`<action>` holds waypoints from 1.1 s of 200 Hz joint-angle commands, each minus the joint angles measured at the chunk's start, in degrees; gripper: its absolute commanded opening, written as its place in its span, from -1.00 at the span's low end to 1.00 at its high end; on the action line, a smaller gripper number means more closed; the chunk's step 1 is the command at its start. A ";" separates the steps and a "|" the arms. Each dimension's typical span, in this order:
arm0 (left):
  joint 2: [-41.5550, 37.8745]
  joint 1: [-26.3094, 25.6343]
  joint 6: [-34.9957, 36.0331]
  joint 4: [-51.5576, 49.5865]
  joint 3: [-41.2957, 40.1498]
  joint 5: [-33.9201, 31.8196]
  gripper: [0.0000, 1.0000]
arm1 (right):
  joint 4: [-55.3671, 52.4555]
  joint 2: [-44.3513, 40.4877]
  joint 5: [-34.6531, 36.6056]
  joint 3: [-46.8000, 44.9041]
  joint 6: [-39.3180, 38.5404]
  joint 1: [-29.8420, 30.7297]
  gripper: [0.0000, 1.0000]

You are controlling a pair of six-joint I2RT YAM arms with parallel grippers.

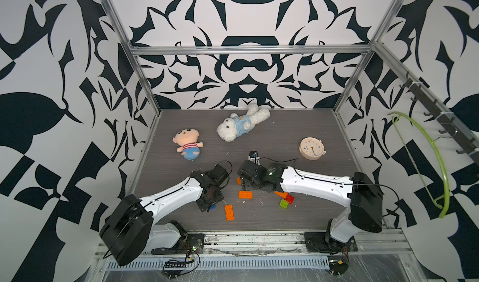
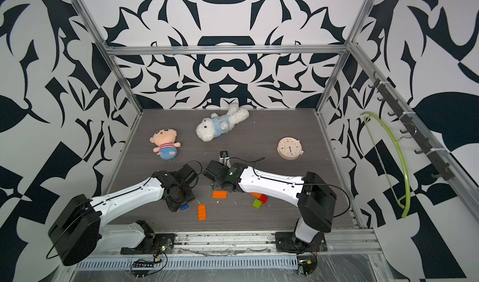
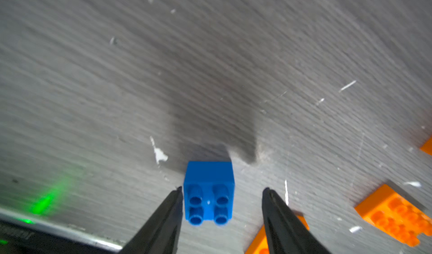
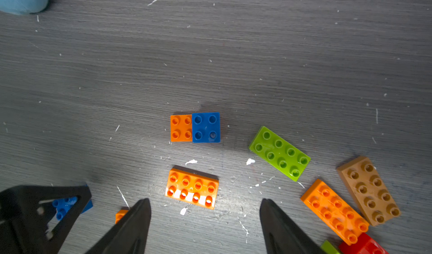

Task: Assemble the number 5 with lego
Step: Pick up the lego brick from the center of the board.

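Straddling the blue brick at near left, the left gripper has fingers apart, looks lined up to pinch it. Right gripper hangs spread, empty, over an orange brick.

Glossy, smooth moulded plastic on the blue brick and the orange brick, with white glare across the orange studs. Matt grey wood-grain on the tabletop, finely ridged and flecked with pale scuffs. Fluffy pile cloth on the white bear, smoother cloth on the doll. Brushed metal along the frame bar.
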 commanded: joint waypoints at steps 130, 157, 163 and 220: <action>4.02 -0.19 3.36 0.54 -0.71 1.96 -0.15 | -1.34 -1.05 2.26 -0.29 0.91 -1.37 0.57; 5.16 -0.15 4.44 0.87 -0.48 3.02 -0.28 | -1.70 -1.12 2.53 -0.36 1.19 -1.46 0.57; 5.20 -0.20 4.68 0.89 -0.37 3.20 -0.31 | -1.74 -1.17 2.46 -0.29 1.19 -1.55 0.57; 4.81 -3.34 10.51 -1.44 9.32 4.20 -0.46 | -1.76 -3.14 2.30 -2.72 2.72 -3.31 0.57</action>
